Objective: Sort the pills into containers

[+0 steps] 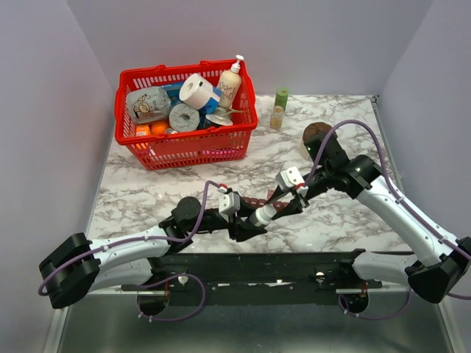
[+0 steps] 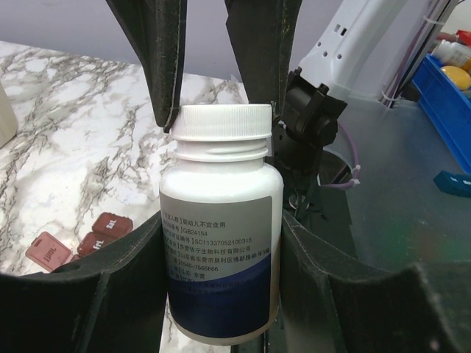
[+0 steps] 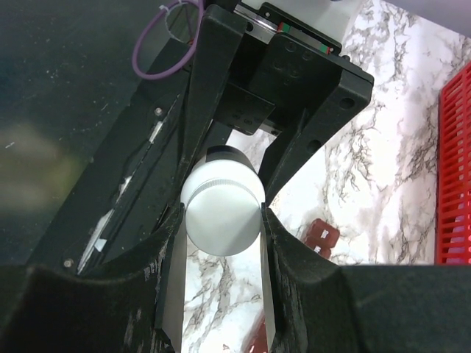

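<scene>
At mid-table, both arms meet over a white round plastic pill bottle (image 2: pixel 221 279). The left gripper (image 2: pixel 221 220) is clamped on the bottle's body w/ both fingers pressed to the label. The right gripper (image 3: pixel 221 212) is closed narrow on the white ribbed screw cap (image 2: pixel 221 121), one pad on each side. No pills visible; presumably inside.

The long dark red-brown plastic strip of small square compartments (image 2: pixel 109 224) lies flat on the grey-veined white marble table (image 1: pixel 147 184), just beyond and below the two grippers. It's partly hidden by them from above, and sits low left of the bottle in the left wrist view. One lettered lid stands open; the others I can see look shut; can't tell for the rest.

Handling, my read:
- **Bottle:** stiff, light and smooth, so the glossy label may slip under torque. Keep the body grip firm and take the twist on the cap ribs.
- **Strip:** rigid but very light, so it's likely to skate on the marble when a lid is pried. Pin one end and lift lids by the lip edge.
- **Pills:** small, so they roll and bounce. Pour low, close over an open compartment.
</scene>
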`<state>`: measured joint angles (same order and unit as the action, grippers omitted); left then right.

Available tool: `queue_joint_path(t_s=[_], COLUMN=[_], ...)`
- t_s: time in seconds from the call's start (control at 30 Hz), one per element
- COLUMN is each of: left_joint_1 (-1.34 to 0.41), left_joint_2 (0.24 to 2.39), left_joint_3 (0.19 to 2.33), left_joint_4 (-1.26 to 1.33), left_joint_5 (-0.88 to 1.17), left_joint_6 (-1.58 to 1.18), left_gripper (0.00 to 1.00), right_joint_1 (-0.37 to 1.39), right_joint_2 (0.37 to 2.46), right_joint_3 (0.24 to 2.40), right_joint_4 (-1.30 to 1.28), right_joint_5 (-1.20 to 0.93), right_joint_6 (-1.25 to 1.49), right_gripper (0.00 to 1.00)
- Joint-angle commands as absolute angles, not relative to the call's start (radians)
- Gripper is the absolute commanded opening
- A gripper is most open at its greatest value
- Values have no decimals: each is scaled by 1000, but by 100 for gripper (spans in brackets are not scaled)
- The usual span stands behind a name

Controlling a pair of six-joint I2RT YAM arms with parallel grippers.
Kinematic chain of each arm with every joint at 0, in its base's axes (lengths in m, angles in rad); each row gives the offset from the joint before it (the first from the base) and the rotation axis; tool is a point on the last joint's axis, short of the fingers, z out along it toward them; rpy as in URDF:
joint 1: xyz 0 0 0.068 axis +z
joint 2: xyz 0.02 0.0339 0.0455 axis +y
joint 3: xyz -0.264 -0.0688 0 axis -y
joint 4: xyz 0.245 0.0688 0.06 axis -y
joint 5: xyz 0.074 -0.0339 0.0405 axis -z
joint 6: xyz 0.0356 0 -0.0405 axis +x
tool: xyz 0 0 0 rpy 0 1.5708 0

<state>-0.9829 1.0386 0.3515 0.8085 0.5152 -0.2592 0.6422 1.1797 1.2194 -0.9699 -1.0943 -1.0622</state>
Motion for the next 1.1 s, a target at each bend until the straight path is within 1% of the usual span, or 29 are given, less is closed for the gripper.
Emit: queue_joint_path(t_s=[0.0, 0.1, 0.13, 0.2, 0.23, 0.27, 0.3, 0.33, 0.43, 0.53, 0.57, 0.6, 0.63, 0.67, 0.7, 0.73, 0.83, 0.87, 0.93, 0.97, 1.07], left_joint_1=[-980, -980, -980, -980, -982, -982, -982, -980, -985, -985, -985, -985, -985, -985, -985, -983, -985, -985, -982, -980, -971], left_joint_2=[1006, 993, 986, 968, 963, 956, 954, 950, 953, 963, 974, 980, 985, 992, 996, 999, 997, 991, 982, 970, 930], left_joint_3=[477, 494, 494, 491, 488, 485, 482, 483, 488, 509, 514, 518, 520, 522, 522, 522, 509, 506, 494, 485, 450], left_joint_4=[913, 873, 868, 871, 877, 888, 891, 893, 887, 835, 816, 808, 804, 793, 789, 776, 762, 738, 712, 691, 654], left_joint_5=[440, 414, 385, 344, 322, 275, 255, 230, 123, 8, -24, -73, -89, -103, -104, -95, -30, -6, 49, 89, 142], left_joint_6=[-232, -189, -183, -164, -158, -149, -143, -134, -92, -45, -37, -31, -20, -20, -18, -18, -17, -12, -8, -9, -15], left_gripper=[0, 0, 0, 0, 0, 0, 0, 0, 0, 0, 0, 0, 0, 0, 0, 0, 0, 0, 0, 0, 0], right_joint_1=[701, 704, 704, 704, 704, 704, 704, 704, 704, 704, 704, 704, 704, 704, 704, 704, 704, 703, 700, 684, 643], right_joint_2=[1244, 1259, 1255, 1238, 1229, 1226, 1224, 1229, 1252, 1290, 1295, 1298, 1301, 1301, 1302, 1304, 1304, 1302, 1299, 1298, 1299], right_joint_3=[1212, 1204, 1187, 1163, 1148, 1126, 1118, 1115, 1114, 1126, 1126, 1127, 1129, 1134, 1138, 1155, 1202, 1248, 1296, 1346, 1408], right_joint_4=[-980, -913, -879, -767, -720, -666, -651, -635, -627, -667, -667, -669, -667, -661, -663, -667, -684, -707, -730, -747, -802], right_joint_5=[-1080, -1055, -1040, -991, -968, -939, -930, -913, -836, -749, -691, -678, -669, -667, -676, -696, -719, -747, -756, -796, -862], right_joint_6=[-1023, -902, -806, -700, -566, -519, -479, -383, -260, -209, -189, -184, -180, -175, -173, -175, -219, -241, -293, -311, -385], right_gripper=[25, 25, 25, 25, 25, 25, 25, 25, 25, 25, 26, 26, 29, 35, 39, 49, 65, 73, 83, 92, 100])
